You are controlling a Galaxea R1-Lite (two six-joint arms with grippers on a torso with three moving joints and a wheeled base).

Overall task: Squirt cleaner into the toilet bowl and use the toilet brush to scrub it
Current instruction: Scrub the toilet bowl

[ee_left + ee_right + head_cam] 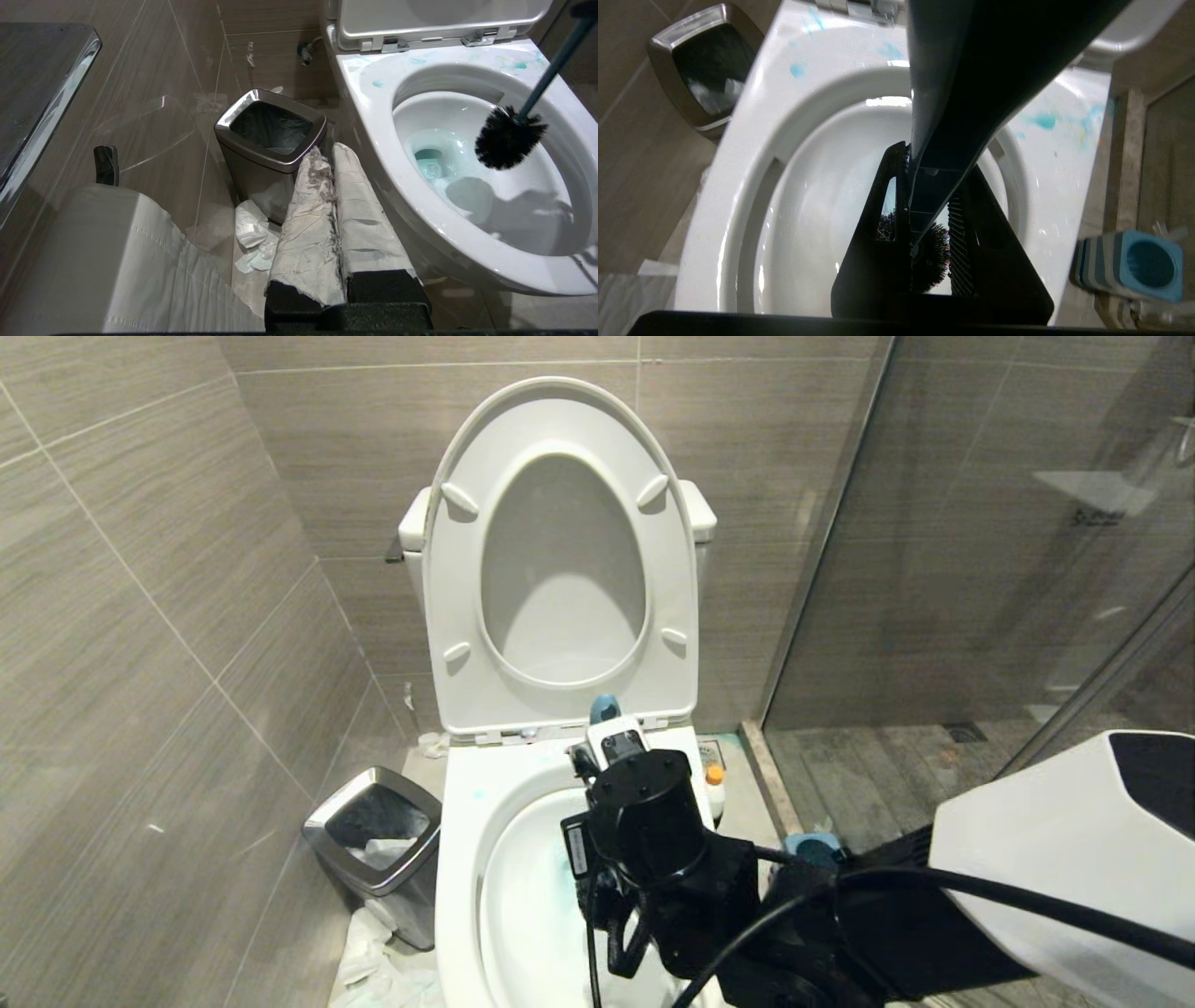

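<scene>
The toilet bowl (462,859) stands with its seat and lid raised. My right arm (653,840) reaches over it. The right gripper (934,179) is shut on the teal handle of the toilet brush (952,93), whose rounded tip (604,707) pokes up behind the wrist. The dark brush head (508,137) hangs inside the bowl over the far wall; I cannot tell whether it touches. Cleaner (432,156) tints the water pale blue and smears the rim (1043,121). My left gripper (332,151), its fingers wrapped in white, is parked shut beside the bowl.
A chrome-rimmed dark bin (378,840) stands left of the toilet with crumpled white paper (252,231) on the floor by it. The blue-grey brush holder (1143,263) sits on the floor to the right, near an orange-capped bottle (714,782). A glass shower wall closes the right side.
</scene>
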